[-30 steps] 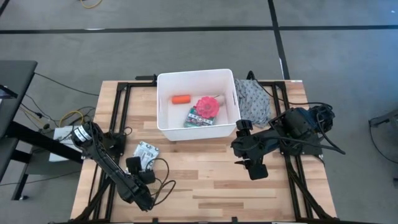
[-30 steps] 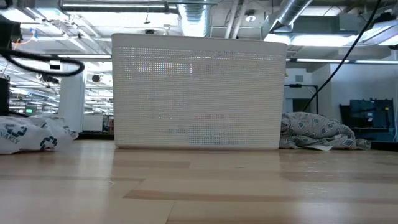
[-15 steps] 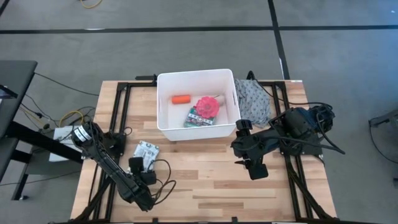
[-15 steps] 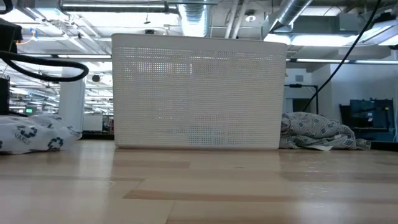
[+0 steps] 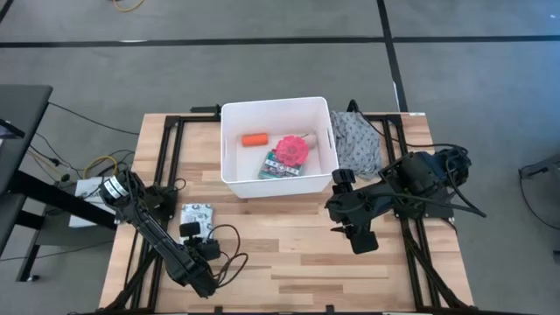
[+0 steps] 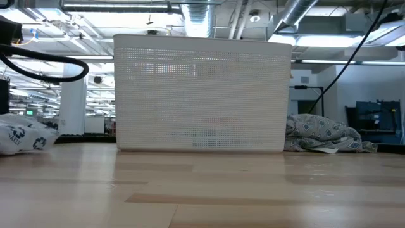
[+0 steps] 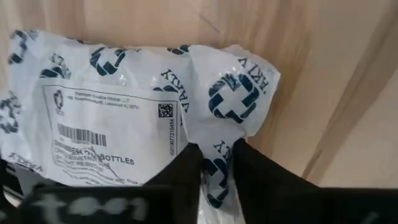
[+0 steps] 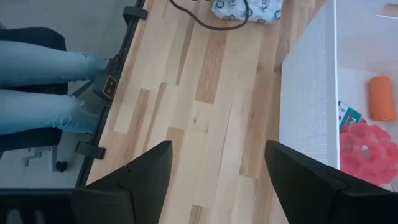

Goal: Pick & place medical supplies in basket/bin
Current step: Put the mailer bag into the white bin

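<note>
A white soft packet with dark blue print lies flat on the table's left part, in front of the white bin; it also shows in the low view. My left gripper stands at the packet's near edge, shut on it. In the bin lie an orange cylinder, a pink flower-shaped piece and a green-white box. My right gripper hangs open above the table, right of the bin's front, with nothing between its fingers. My left gripper pinches a raised fold of the packet's film between its two fingers, at the packet's edge beside the printed label. The fingers come steeply from above. The rest of the packet lies on the table.
A grey patterned cloth lies bunched against the bin's right side, also in the low view. Bare wood stretches before the bin. A person's legs in jeans show beside the table. Cables trail off the left edge.
My left gripper has shut on the packet's edge and tipped a little. The packet has slid a short way toward the table's left edge and stays lying on the wood. My right arm has kept still.
</note>
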Controlling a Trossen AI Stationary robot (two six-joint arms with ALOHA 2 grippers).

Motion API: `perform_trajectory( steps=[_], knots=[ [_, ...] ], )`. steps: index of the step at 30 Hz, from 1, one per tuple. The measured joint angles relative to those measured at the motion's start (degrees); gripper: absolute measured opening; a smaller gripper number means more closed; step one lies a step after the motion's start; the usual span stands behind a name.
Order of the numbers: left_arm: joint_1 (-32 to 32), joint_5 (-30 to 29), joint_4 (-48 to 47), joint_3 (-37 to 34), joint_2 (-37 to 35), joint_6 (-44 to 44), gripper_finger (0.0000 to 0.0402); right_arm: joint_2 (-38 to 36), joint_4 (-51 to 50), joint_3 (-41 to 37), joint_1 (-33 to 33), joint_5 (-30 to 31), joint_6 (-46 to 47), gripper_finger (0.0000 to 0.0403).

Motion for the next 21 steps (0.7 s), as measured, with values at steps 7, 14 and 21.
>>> perform_trajectory(
  steps=[7,14,21],
  knots=[
    [0.6,-0.5,-0.2,0.1,-0.1,-7.4,0.0022,0.0,0.0,0.0,0.0,0.0,0.0,0.0249],
    [0.7,-6.7,-1.8,3.5,0.3,-9.7,0.0008,0.0,0.0,0.0,0.0,0.1,0.0,0.0249],
    [0.7,-22.9,-13.7,14.0,0.4,-14.8,0.0003,-0.1,0.0,0.0,-0.1,0.2,-0.4,0.0249]
  ],
)
